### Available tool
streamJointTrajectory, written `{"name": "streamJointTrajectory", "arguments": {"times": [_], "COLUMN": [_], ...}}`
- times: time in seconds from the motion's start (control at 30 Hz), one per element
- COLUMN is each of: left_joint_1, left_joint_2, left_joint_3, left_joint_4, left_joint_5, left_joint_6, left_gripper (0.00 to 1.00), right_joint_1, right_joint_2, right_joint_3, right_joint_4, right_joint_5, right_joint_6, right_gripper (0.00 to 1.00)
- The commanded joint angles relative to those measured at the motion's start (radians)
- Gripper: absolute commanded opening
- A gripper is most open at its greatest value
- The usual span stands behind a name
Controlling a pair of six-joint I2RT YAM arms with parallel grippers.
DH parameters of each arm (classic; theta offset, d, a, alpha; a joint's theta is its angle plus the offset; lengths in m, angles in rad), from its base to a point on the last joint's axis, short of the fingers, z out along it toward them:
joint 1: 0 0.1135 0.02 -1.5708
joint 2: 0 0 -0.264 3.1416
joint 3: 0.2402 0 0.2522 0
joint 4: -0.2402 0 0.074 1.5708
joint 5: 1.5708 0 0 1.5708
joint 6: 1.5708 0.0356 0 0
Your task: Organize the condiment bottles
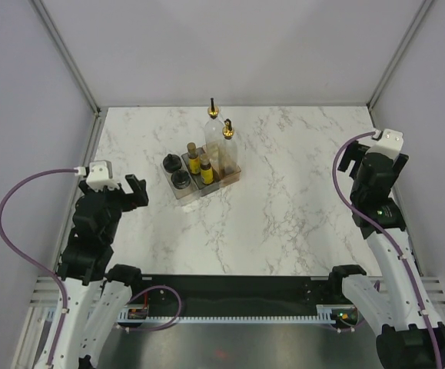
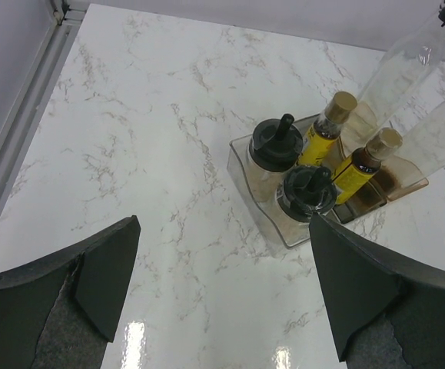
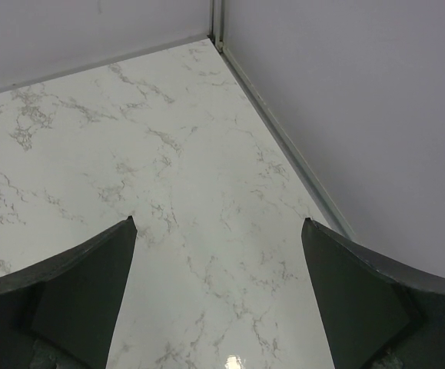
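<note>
Marble tabletop (image 1: 299, 215) carries bins (image 2: 241, 154) holding black-lidded jars (image 2: 274, 146), yellow bottles (image 2: 322, 142) and tall bottles (image 2: 395, 77); left hand (image 2: 222, 223) and right hand (image 3: 218, 223) spread wide, empty

Count: two tall clear bottles with gold pourer spouts (image 1: 214, 127) (image 1: 227, 152), two small yellow brown-capped bottles (image 2: 322, 137) (image 2: 359, 165) — two short clear black-lidded jars (image 2: 272, 150) (image 2: 305, 192).

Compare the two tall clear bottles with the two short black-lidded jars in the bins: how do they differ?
The tall bottles rise well above the bins and end in slim gold spouts; the jars are squat, with broad black lids. In the top view, the tall bottles stand at the far right end of the row, and the jars at its left end, in the clear bin. Both kinds are clear-walled and upright.
</note>
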Motion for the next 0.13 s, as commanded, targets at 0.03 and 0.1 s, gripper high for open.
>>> {"name": "streamJointTrajectory", "arguments": {"times": [0.03,0.1], "left_joint_1": [0.005,0.005], "left_joint_2": [-0.017,-0.014], "left_joint_3": [-0.002,-0.001], "left_joint_4": [0.052,0.051], "left_joint_5": [0.019,0.023], "left_joint_6": [0.034,0.033], "left_gripper": [1.00,1.00], "right_joint_1": [0.000,-0.002], "right_joint_2": [-0.017,-0.020], "right_joint_3": [-0.005,-0.008], "right_joint_4": [0.043,0.053], "right_joint_5": [0.004,-0.023], "right_joint_6": [-0.003,-0.020], "right_gripper": [0.98,0.98]}}
